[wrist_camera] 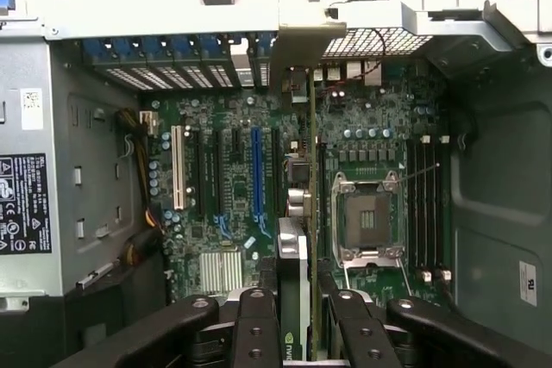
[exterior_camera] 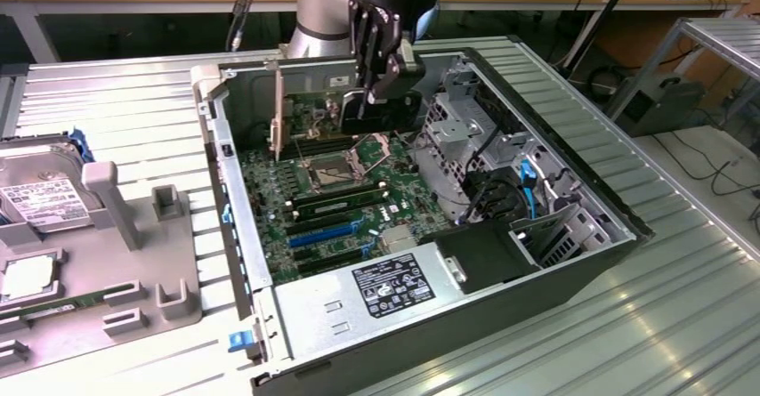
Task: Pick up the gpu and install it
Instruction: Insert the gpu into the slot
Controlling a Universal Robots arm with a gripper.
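Note:
The gpu [exterior_camera: 319, 118] stands on edge inside the open computer case [exterior_camera: 568, 182], over the motherboard's far end, its silver bracket [exterior_camera: 277, 116] toward the case's rear wall. My gripper [exterior_camera: 383, 101] reaches down into the case from above and is shut on the card's top edge. In the wrist view the gpu [wrist_camera: 294, 256] runs edge-on between my black fingers [wrist_camera: 255, 333], lying between the blue slot [wrist_camera: 256, 170] and the CPU socket [wrist_camera: 366, 217]. Its bracket [wrist_camera: 302, 40] is still above the rear slot openings. Whether the card touches a slot I cannot tell.
A silver hard drive [exterior_camera: 42, 196] and a memory stick [exterior_camera: 53, 307] lie in the grey fixture tray [exterior_camera: 131, 236] at the exterior view's left. Inside the case are the power supply [exterior_camera: 392, 289], drive cage [exterior_camera: 469, 133] and black cables [exterior_camera: 487, 200].

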